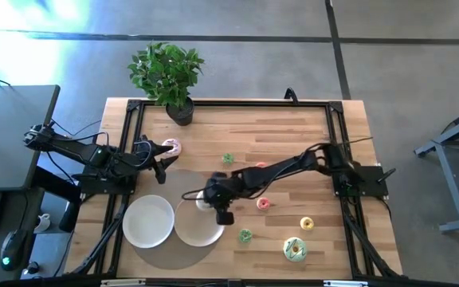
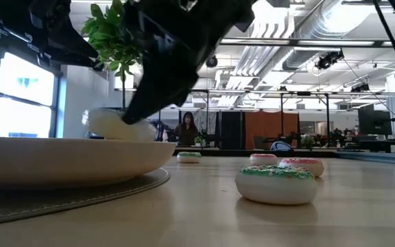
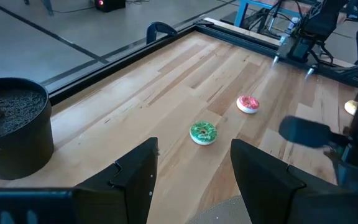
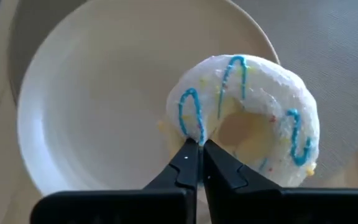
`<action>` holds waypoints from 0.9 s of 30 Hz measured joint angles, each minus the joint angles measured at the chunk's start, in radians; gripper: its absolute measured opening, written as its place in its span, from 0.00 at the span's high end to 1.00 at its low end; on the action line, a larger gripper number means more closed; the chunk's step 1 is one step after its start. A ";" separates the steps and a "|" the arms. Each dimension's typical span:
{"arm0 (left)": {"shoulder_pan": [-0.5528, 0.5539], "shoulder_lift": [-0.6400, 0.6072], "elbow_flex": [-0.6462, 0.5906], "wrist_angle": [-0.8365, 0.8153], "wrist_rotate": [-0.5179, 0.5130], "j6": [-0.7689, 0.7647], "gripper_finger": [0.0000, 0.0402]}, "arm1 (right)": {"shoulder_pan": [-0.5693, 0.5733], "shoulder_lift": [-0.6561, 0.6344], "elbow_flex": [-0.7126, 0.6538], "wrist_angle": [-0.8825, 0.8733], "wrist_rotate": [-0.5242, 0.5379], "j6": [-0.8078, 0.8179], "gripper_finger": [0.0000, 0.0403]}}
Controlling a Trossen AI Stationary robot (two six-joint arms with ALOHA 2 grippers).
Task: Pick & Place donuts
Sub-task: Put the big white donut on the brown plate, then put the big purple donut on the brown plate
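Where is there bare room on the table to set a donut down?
The left plate is bare. Bare wood runs between the plant pot and the right arm's base. Crowded: the right plate, where the right pincer holds the white donut, and the near-right corner's small donuts.

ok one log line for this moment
right gripper: shut on white donut over plate | left gripper: open, idle near pink donut

Open bare wood across the table's (image 1: pixel 293 119) upper middle, potted plant (image 1: pixel 168 76) blocking the upper-left corner, two plates (image 1: pixel 148 222) filling lower left, small donuts (image 1: pixel 263 204) scattered lower right.
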 joint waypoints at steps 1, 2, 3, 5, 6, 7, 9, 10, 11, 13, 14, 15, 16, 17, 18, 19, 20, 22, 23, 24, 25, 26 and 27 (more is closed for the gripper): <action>0.000 0.000 0.000 0.000 0.000 0.000 0.50 | 0.000 0.014 0.016 -0.002 -0.013 0.000 0.97; 0.000 0.000 0.000 0.000 0.001 0.000 0.50 | 0.000 0.025 0.026 -0.004 -0.029 0.000 0.97; 0.000 0.000 0.000 0.000 0.001 0.000 0.50 | -0.001 0.038 0.034 -0.010 -0.042 0.000 0.97; 0.000 0.000 0.000 -0.001 0.002 0.000 0.50 | -0.003 0.055 0.039 -0.012 -0.046 0.000 0.96; 0.000 0.000 0.000 -0.001 0.002 0.000 0.50 | -0.003 0.058 0.040 -0.015 -0.037 0.000 0.95; 0.000 0.000 0.000 -0.001 0.002 0.000 0.50 | -0.004 0.058 0.040 -0.016 -0.030 -0.003 0.95; 0.000 0.000 0.000 -0.001 0.002 0.001 0.50 | -0.005 0.058 0.042 -0.016 -0.025 -0.019 0.94; 0.000 0.000 0.000 -0.001 0.002 0.001 0.50 | -0.006 0.058 0.042 -0.018 -0.025 -0.027 0.93; 0.000 0.000 0.000 -0.002 0.002 0.001 0.50 | -0.006 0.058 0.042 -0.020 -0.024 -0.032 0.91; 0.000 0.000 0.000 -0.004 0.002 0.002 0.50 | -0.006 0.057 0.042 -0.018 -0.026 -0.051 0.87; 0.000 0.000 0.000 -0.004 0.002 0.002 0.50 | -0.006 0.056 0.042 -0.015 -0.028 -0.059 0.85; 0.000 0.000 0.000 -0.004 0.002 0.002 0.50 | -0.006 0.055 0.042 -0.010 -0.028 -0.066 0.83; 0.000 0.000 0.000 -0.004 0.002 0.002 0.50 | -0.006 0.055 0.042 -0.009 -0.029 -0.070 0.81; 0.000 0.000 0.000 -0.005 0.002 0.001 0.50 | -0.006 0.055 0.042 -0.009 -0.029 -0.071 0.79; 0.000 0.000 0.000 -0.009 0.004 -0.001 0.50 | -0.006 0.055 0.042 -0.009 -0.029 -0.071 0.77; 0.000 0.000 0.000 -0.017 0.008 -0.008 0.50 | -0.006 0.055 0.042 -0.010 -0.029 -0.071 0.75; 0.000 0.000 0.000 -0.029 0.013 -0.022 0.50 | -0.006 0.054 0.042 -0.009 -0.029 -0.071 0.73; 0.000 0.000 0.000 -0.073 0.022 -0.059 0.50 | -0.006 0.046 0.042 -0.015 -0.029 -0.071 0.70; 0.000 0.000 0.000 -0.101 0.023 -0.081 0.50 | -0.006 0.037 0.042 -0.016 -0.028 -0.071 0.70; 0.000 0.001 0.000 -0.133 0.023 -0.107 0.50 | -0.006 0.027 0.042 -0.021 -0.029 -0.071 0.69; 0.000 0.001 0.000 -0.165 0.023 -0.132 0.50 | -0.006 0.014 0.042 -0.022 -0.028 -0.071 0.69; 0.000 0.006 0.000 -0.195 0.024 -0.156 0.50 | -0.006 -0.002 0.042 -0.027 -0.027 -0.071 0.69; 0.000 0.011 0.000 -0.220 0.023 -0.182 0.50 | -0.006 -0.018 0.042 -0.036 -0.024 -0.071 0.69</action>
